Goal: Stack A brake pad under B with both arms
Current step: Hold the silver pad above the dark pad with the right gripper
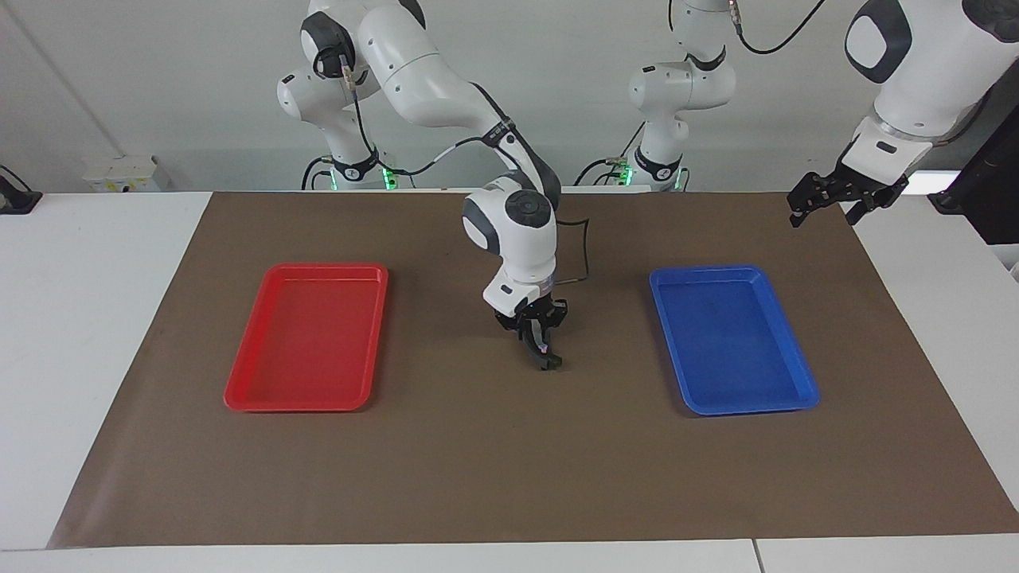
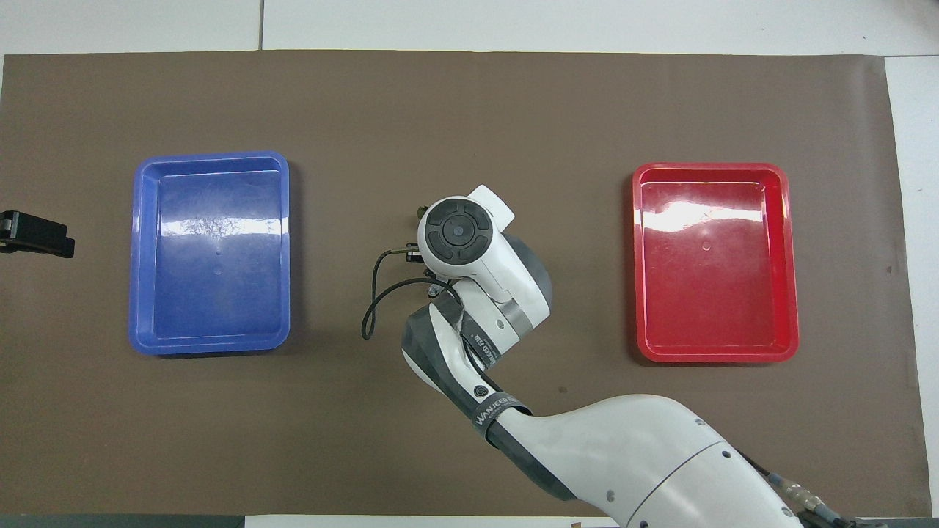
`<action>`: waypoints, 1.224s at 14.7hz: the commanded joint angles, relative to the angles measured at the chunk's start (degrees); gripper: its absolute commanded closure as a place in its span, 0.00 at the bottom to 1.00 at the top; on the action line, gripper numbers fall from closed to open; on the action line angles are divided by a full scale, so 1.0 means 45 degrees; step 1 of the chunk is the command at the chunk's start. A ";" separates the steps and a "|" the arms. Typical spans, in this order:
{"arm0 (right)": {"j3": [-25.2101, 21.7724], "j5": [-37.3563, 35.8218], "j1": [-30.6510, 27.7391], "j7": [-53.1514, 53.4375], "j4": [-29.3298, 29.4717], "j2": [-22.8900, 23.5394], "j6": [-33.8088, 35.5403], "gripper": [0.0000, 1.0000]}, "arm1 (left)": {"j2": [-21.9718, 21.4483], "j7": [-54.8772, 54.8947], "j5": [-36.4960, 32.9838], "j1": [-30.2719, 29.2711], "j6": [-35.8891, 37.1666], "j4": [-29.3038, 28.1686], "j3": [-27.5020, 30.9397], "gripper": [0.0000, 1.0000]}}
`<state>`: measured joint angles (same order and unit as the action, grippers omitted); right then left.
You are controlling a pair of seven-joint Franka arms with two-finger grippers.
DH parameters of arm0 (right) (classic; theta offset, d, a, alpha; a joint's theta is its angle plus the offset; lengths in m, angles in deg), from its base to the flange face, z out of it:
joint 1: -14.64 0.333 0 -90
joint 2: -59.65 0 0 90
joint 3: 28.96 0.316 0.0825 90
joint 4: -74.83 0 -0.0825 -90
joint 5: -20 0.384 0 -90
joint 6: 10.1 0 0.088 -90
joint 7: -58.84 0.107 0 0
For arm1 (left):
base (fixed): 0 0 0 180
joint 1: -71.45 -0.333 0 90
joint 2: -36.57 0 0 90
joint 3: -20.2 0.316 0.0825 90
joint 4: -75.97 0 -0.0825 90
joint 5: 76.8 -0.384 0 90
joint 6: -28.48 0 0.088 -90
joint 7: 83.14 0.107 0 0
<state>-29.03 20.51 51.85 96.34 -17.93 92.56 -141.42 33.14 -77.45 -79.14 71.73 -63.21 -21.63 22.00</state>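
**PAD LOCATION RELATIVE TO THE PINCERS: NOT CONFIRMED**

The desk (image 1: 80, 358) carries a brown mat (image 1: 509, 477). The part of the mat farthest from the robots is bare.

The red tray (image 1: 290, 407) lies toward the right arm's end and the blue tray (image 1: 752, 410) toward the left arm's end. Nothing shows in either tray.

The right pincer (image 1: 548, 360) points down, low over the middle of the mat between the trays. Its state cannot be told. Contact with the mat cannot be confirmed either.

The left pincer (image 1: 826, 208) waits raised over the mat edge at its own end, with its jaws apart.

Neither the A brake pad nor B is plainly seen on the mat or in a tray. A small dark shape sits at the tips of the right pincer. It may be one of the pads, but it cannot be told apart from the pincer itself. In the overhead view the arm covers that spot.

Judgement: if a pad is there, it is most likely held in the right pincer, and the right arm is by far the nearer. The pad's long axis cannot be read.
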 commanded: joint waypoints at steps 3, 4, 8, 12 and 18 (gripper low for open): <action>-0.0004 -0.0209 0.0014 0.0416 0.0847 0.0481 -0.0054 1.00 | -0.0001 0.0180 0.0188 0.0056 0.0159 0.0088 0.0028 0.01; -0.0004 -0.0228 0.0014 0.0416 0.0847 0.0481 -0.0054 1.00 | -0.0001 0.0180 0.0188 0.0056 0.0159 0.0088 0.0028 0.01; -0.0043 -0.0307 0.0052 0.0512 0.0827 0.0365 0.0683 1.00 | -0.0001 0.0200 0.0188 0.0056 0.0120 0.0088 0.0028 0.01; -0.0082 -0.0326 -0.0044 0.0513 0.0769 0.0286 0.0961 1.00 | -0.0001 0.0200 0.0188 0.0075 0.0140 0.0088 -0.0010 0.01; -0.0082 -0.0326 -0.0084 0.0513 0.0710 0.0305 0.0922 0.88 | -0.0001 0.0180 0.0188 0.0095 0.0140 0.0088 -0.0011 0.01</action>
<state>-29.34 20.44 51.78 96.64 -14.96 94.03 -138.32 33.14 -77.35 -79.12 71.87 -63.21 -21.63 21.71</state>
